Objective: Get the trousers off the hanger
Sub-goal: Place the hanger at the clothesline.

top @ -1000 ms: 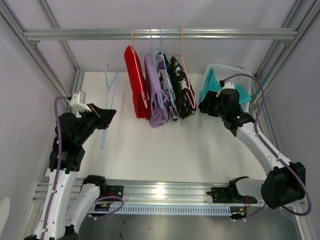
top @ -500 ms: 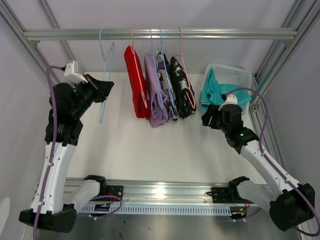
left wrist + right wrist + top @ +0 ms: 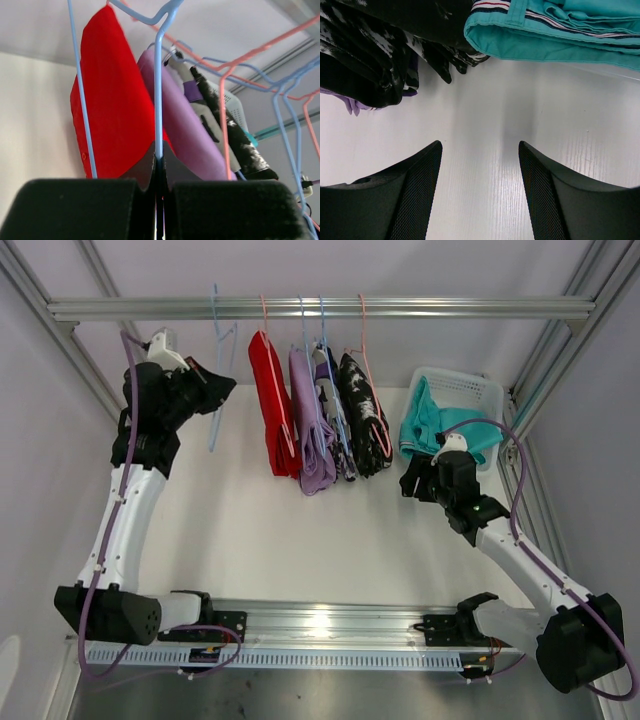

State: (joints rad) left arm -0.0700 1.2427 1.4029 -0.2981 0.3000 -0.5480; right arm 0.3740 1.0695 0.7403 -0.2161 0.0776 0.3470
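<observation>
My left gripper (image 3: pixel 222 390) is shut on the wire of an empty blue hanger (image 3: pixel 216 360), held high with its hook at the rail (image 3: pixel 450 307). In the left wrist view the fingertips (image 3: pixel 150 162) pinch the blue hanger (image 3: pixel 159 100). Red trousers (image 3: pixel 272 400), lilac trousers (image 3: pixel 312 435), print trousers (image 3: pixel 333 425) and black-and-white trousers (image 3: pixel 365 415) hang on hangers just to its right. Teal trousers (image 3: pixel 428 418) lie over the rim of the white basket (image 3: pixel 475 390). My right gripper (image 3: pixel 408 483) hovers open above the table, just in front of the teal trousers (image 3: pixel 545 40), holding nothing.
Aluminium frame posts stand at both sides and the rail crosses the back. The black-and-white trousers (image 3: pixel 370 45) hang close to the left of the right gripper (image 3: pixel 480 150). White table (image 3: pixel 485 110) lies under it.
The left arm has lifted the empty blue hanger from low near the table up to the rail. The right gripper has drawn back from the basket and lowered, jaws slightly wider.
</observation>
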